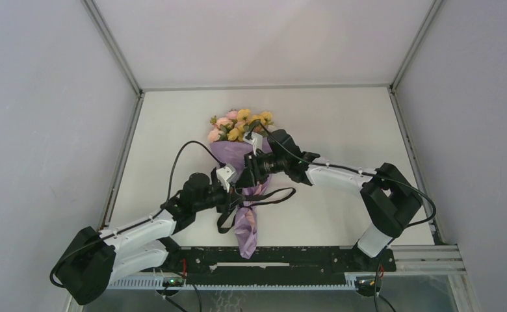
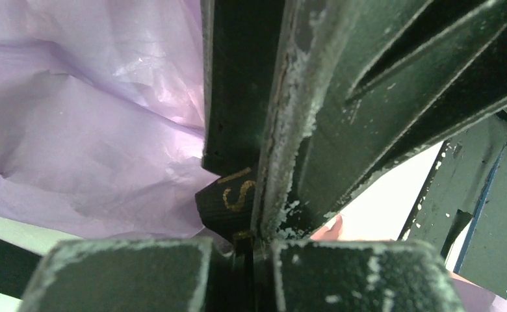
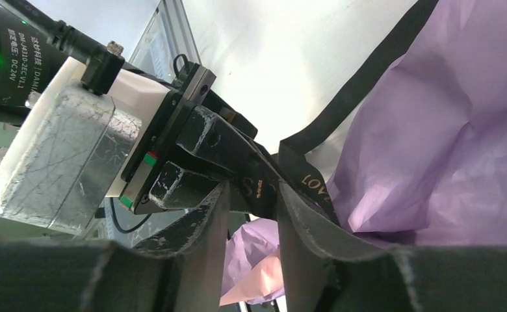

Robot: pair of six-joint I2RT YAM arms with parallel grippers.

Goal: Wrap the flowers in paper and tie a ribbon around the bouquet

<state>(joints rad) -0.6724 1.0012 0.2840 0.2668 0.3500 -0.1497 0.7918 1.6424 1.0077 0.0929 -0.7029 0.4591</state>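
The bouquet lies on the white table with its flowers [image 1: 238, 123] at the far end. The lilac paper [image 1: 246, 227] [image 2: 95, 130] [image 3: 446, 143] tapers toward the near edge. The black ribbon [image 1: 272, 197] [image 2: 233, 195] [image 3: 316, 185], with gold lettering, loops across the cone's middle. My left gripper [image 1: 236, 190] [image 2: 260, 227] [image 3: 259, 185] is shut on the ribbon beside the paper. My right gripper [image 1: 247, 173] [image 3: 254, 195] is open. Its fingers straddle the pinched ribbon and the left fingertips, with a clear gap between them.
Grey walls and aluminium posts enclose the table on three sides. A black rail [image 1: 290, 257] runs along the near edge under the cone's tail. The left arm's black cable [image 1: 179, 159] arcs above the table left of the bouquet.
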